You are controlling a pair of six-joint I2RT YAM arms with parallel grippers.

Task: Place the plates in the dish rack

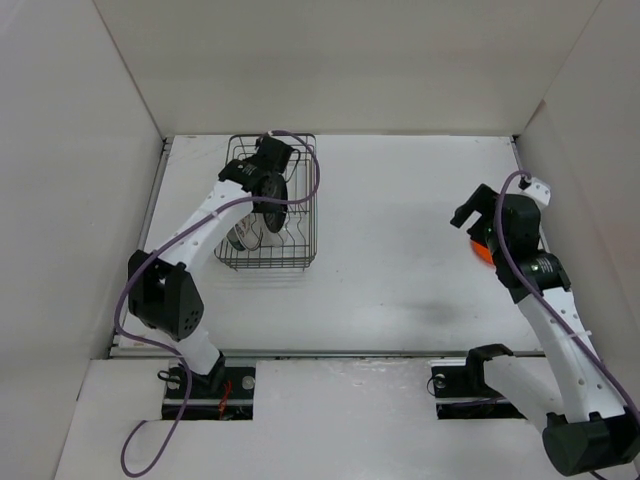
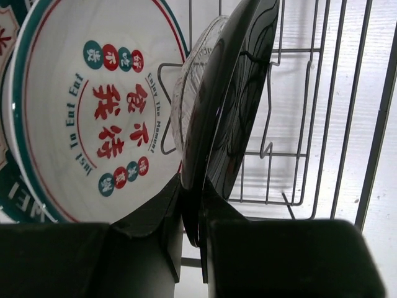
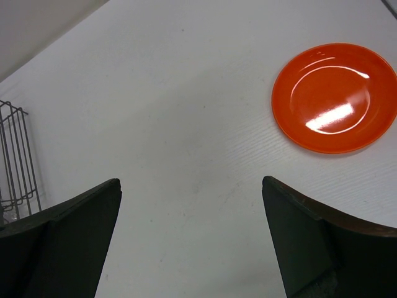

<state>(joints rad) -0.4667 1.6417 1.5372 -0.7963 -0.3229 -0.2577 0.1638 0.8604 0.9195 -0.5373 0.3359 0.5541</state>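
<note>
Clamping the glossy black round plate (image 2: 242, 93) by its upper rim, the left gripper (image 2: 192, 217) is holding it upright on edge inside the dark grey wire dish rack (image 2: 316, 124).
From above, the left arm (image 1: 200, 225) is hiding much of the rack. A clear plate (image 2: 198, 68) is just peeking out between the black one and the white plate with red characters (image 2: 93, 112), both on edge too. Far right, the glossy orange plate (image 3: 335, 96) is lying flat on the white table (image 3: 186, 93), with the right gripper (image 3: 191, 183) hovering spread wide, holding nothing.

Black plate (image 2: 243, 105) upright in dish rack (image 1: 303, 250) (clear plate (image 2: 195, 74) beside), orange plate (image 3: 335, 97) flat
</note>
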